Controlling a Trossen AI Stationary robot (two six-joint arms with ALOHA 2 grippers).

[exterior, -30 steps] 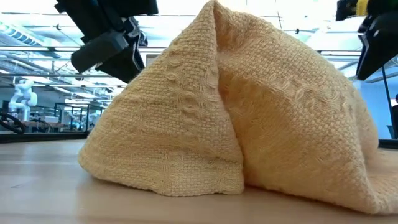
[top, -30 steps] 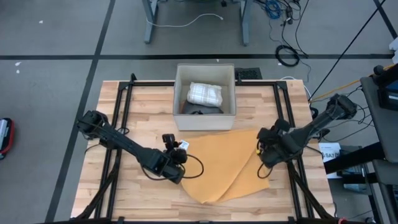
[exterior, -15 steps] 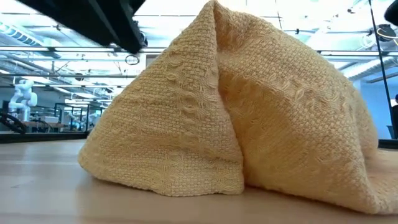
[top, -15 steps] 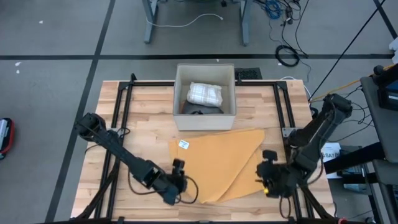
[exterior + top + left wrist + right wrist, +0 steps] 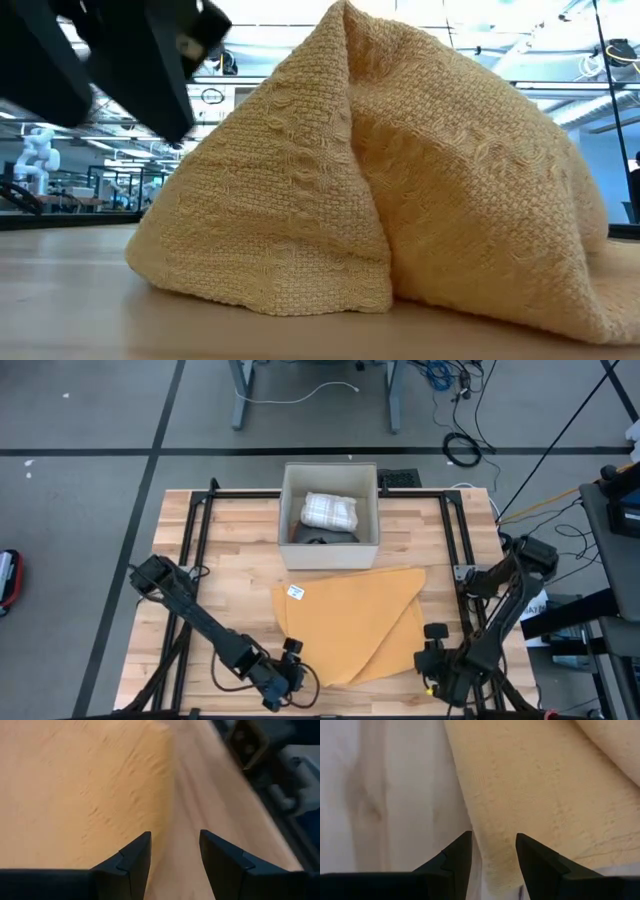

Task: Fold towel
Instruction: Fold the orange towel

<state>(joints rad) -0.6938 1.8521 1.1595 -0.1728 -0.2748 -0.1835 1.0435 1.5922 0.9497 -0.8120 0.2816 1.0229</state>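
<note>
The left gripper (image 5: 289, 676) is seen low at the table's near edge, at the towel's near left tip, and its two dark fingers (image 5: 131, 862) are parted with nothing between them, one over yellow cloth and the other over bare wood. The right gripper (image 5: 432, 672) is seen at the near right, off the towel's near right edge, fingers (image 5: 456, 857) likewise apart and closed on nothing, with the cloth's edge lying in the gap between them. The yellow towel (image 5: 348, 622) is spread on the middle of the table, already doubled over with an overlapping layer visible along its right side; a small white tag (image 5: 295, 592) is shown at its far left corner. The cloth forms a rough triangle whose long axis is run diagonally, from the far right corner down to a point at the near edge. In the low view it is piled into a peaked hump (image 5: 380, 170) close to the camera. An open white box (image 5: 330, 545) is set at the table's far middle, just beyond the towel, and a folded checked cloth (image 5: 330, 511) is held inside it beside something dark. The wooden table (image 5: 240, 540) is framed by black rails, and grey floor with loose cables is seen beyond.
</note>
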